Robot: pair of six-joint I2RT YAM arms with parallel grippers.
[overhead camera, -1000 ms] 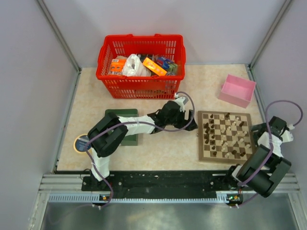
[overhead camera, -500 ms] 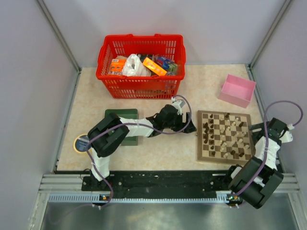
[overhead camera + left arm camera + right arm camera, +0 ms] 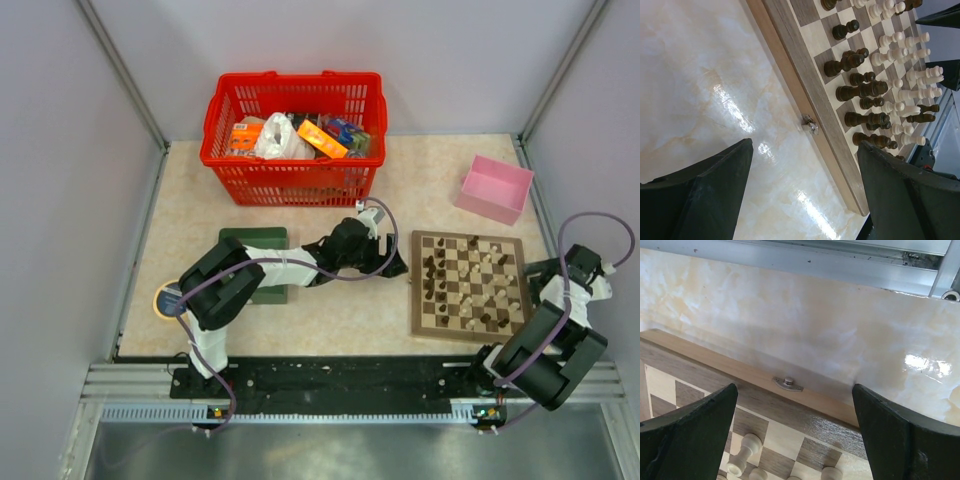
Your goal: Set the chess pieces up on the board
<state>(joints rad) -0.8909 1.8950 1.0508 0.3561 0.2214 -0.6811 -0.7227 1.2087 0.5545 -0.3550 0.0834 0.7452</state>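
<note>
Left gripper [image 3: 805, 150] and right gripper [image 3: 795, 390] fingers both wide, empty, flanking the board [image 3: 418, 290] on the desk. Chess pieces [image 3: 860, 90] sit jumbled on its squares. Likely light, smooth, tippy: pinch each mid-stem.

The board [image 3: 470, 285] is partly filled: chess pieces [image 3: 468, 282] stand on some squares, with many empty squares between them. Just left of the board hangs the left gripper [image 3: 392, 262], jaws wide and empty, with bare surface [image 3: 340, 315] open around it. At the board's right rim the right gripper [image 3: 535, 270] is spread wide, hemmed in by the side wall. Behind the board sit a pink box [image 3: 494, 188] and a red basket [image 3: 295, 125], with a free strip before them.
</note>
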